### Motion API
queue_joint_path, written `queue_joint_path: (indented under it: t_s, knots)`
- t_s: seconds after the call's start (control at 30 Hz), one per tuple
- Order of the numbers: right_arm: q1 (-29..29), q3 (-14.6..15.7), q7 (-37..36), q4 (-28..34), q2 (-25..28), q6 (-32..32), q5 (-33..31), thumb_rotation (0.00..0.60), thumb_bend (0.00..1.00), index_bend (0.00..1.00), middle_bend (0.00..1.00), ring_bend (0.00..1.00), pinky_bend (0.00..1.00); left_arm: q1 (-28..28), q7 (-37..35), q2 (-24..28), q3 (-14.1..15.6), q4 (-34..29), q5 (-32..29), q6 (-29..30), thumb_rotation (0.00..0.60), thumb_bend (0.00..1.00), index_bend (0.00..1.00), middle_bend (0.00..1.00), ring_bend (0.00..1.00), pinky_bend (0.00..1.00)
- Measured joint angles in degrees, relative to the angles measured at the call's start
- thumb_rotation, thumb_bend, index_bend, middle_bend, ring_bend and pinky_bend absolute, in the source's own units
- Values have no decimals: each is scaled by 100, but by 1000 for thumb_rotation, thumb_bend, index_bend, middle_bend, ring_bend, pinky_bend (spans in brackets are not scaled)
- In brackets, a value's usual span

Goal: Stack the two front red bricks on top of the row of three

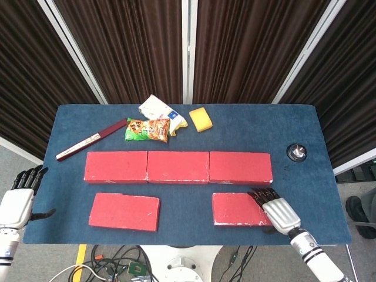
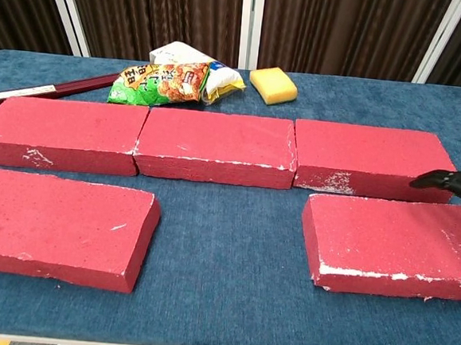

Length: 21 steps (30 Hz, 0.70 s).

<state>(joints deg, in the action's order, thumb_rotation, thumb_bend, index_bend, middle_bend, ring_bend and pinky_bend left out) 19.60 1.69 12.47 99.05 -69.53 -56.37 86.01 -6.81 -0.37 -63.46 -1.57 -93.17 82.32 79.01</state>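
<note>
While your right hand (image 1: 279, 212) hovers over the front right brick (image 1: 241, 208), nothing is held.
Its fingers (image 2: 445, 181) lie extended and apart over that brick's right end, contact unclear. Front left brick (image 1: 124, 211) lies flat before the row of three (image 1: 178, 167). Left hand (image 1: 16, 201), fingers spread and empty, sits off the surface (image 1: 294, 126) well left of the row.
</note>
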Motion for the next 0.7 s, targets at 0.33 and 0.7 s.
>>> queue_joint_path:
  t_s: [0.33,0.7]
  knots:
    - [308,-93,288,102,-195,405,-505,600,0,0,0,0,0,-17,-132,-72,11,140,76,11,600,0,8,0,0,0]
    - [432,-113,278,24,-442,430,-779,600,0,0,0,0,0,-27,-184,-57,29,170,117,5,600,0,8,0,0,0]
